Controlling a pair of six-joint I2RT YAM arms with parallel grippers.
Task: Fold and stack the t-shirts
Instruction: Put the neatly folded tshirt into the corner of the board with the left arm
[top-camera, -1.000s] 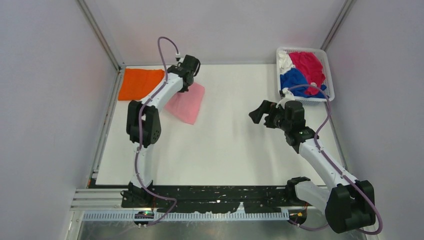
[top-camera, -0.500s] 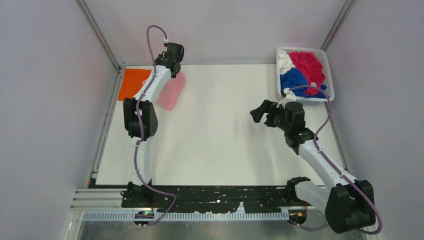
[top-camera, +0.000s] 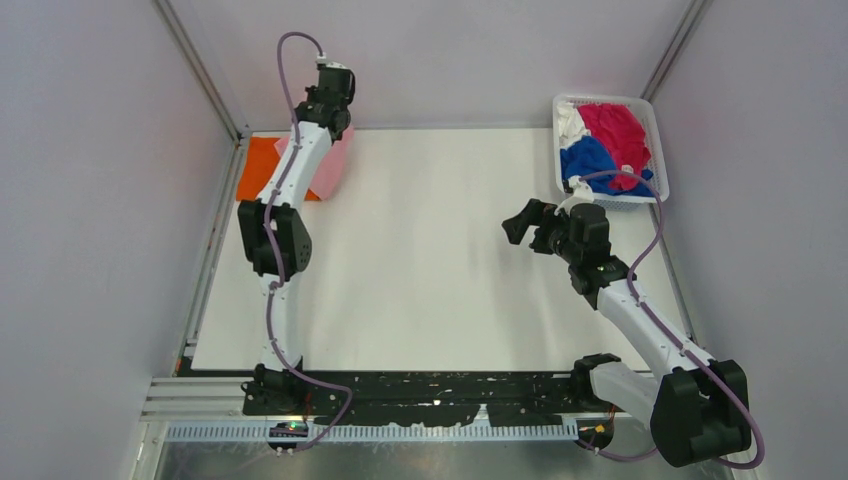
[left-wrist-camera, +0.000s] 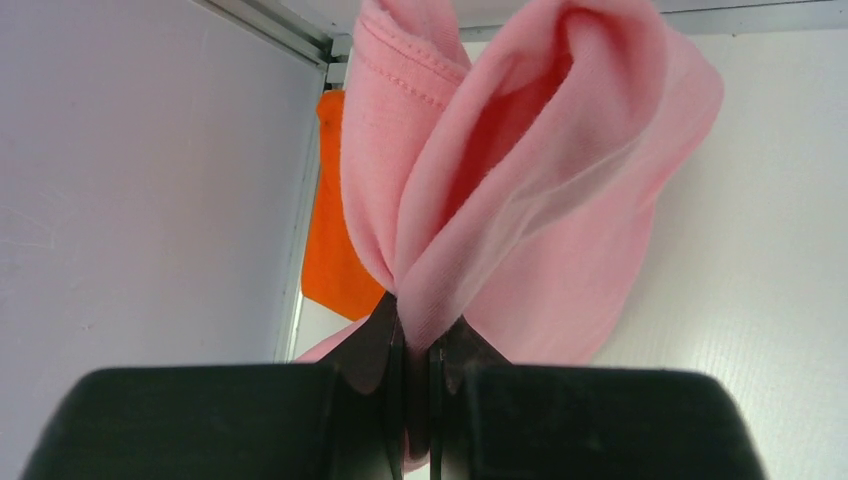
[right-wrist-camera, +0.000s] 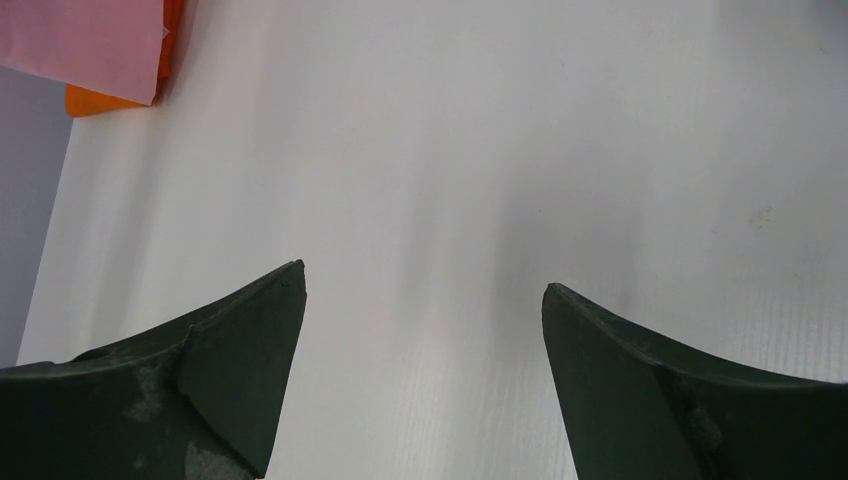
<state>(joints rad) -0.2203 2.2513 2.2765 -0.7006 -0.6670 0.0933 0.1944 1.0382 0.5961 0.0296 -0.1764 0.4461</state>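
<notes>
Left gripper (left-wrist-camera: 415, 332) pinched tight on the pink t-shirt (left-wrist-camera: 520, 180), far left — cloth partly over the orange t-shirt (left-wrist-camera: 335, 250). Right gripper (right-wrist-camera: 424, 278) spread wide above the table (right-wrist-camera: 450, 150), mid-right.

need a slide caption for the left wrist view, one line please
Left gripper shut on a bunched pink shirt, with the orange shirt lying flat behind it.
</notes>
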